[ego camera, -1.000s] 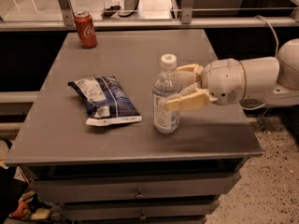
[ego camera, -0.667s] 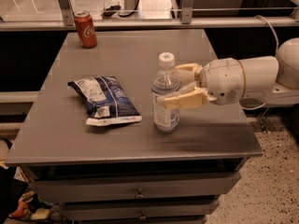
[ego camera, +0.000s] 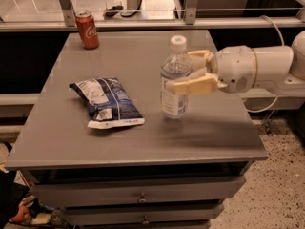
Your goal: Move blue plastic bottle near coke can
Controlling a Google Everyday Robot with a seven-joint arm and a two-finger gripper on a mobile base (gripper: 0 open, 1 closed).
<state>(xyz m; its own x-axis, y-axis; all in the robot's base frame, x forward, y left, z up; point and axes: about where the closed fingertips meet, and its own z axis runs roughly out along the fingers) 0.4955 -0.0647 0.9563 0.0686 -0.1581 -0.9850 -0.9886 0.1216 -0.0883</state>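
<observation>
Nearest, the grey flat-topped bench (ego camera: 143, 147), with drawer fronts under its front edge. A little further in, on the left: a crumpled blue-and-white foil snack bag (ego camera: 107, 101), lying flat, no part of the job.

To its right, at about the same depth: the clear bluish plastic water bottle (ego camera: 173, 99) with white screw cap, upright. Clamped just below the shoulder in the cream two-fingered claw (ego camera: 183, 71), one finger across the near side, the other round the far side, with the white arm reaching in from the right.

Rides higher than a second ago and a touch further back. Base appears off the bench now, with a soft shadow below and slightly right, where before it stood planted on the surface. By that, the grasp holds and the lift has just begun. Lifting looks like the step in hand.

Far back, at the left rear corner: the small red aluminium coke can (ego camera: 87, 30) with silver top, upright, well apart from bottle and claw.

Calls next for a long diagonal move back and left, passing behind the snack bag, then a set-down just beside the can. Risks, as judged: tipping the tall bottle on release, or nudging the light can.
</observation>
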